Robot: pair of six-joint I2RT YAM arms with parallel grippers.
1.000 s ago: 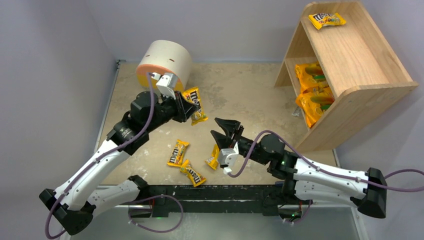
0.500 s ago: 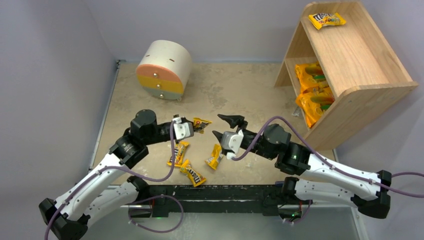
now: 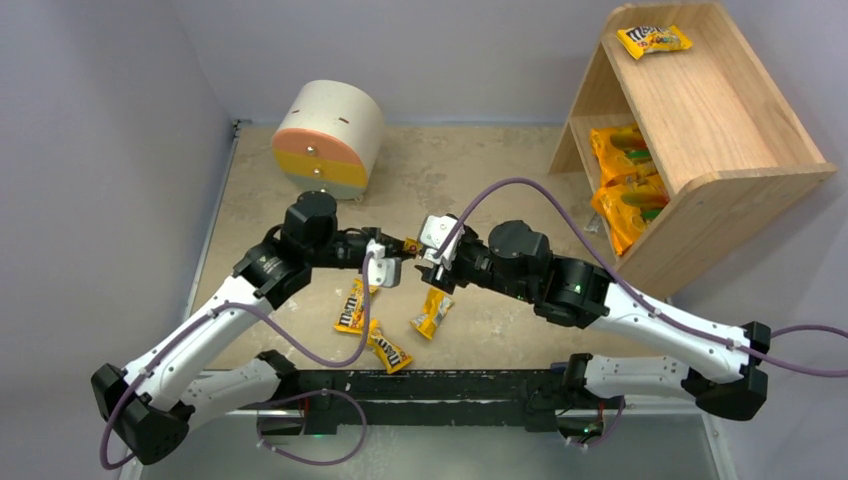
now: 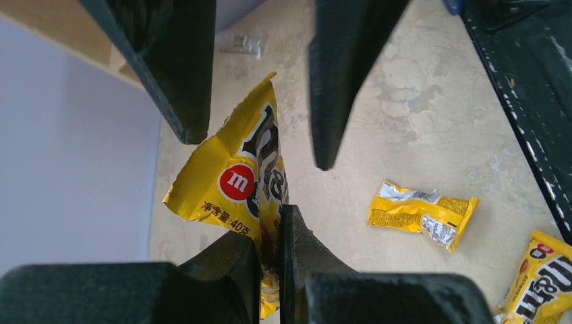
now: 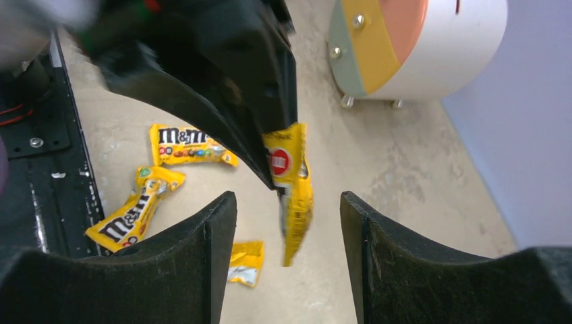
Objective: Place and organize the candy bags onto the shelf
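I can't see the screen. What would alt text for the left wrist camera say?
The left gripper pinches a yellow M&M's packet by one end, while the open right gripper straddles its far end. Two more packets lie on the beige table beyond.

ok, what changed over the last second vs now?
The left gripper, shut on an M&M's packet, turned and came down a little, still above the table. The right gripper turned but stayed about where it was; its jaws are open, one on each side of the packet. Unchanged: three loose packets, one packet on the shelf top, orange bags below.
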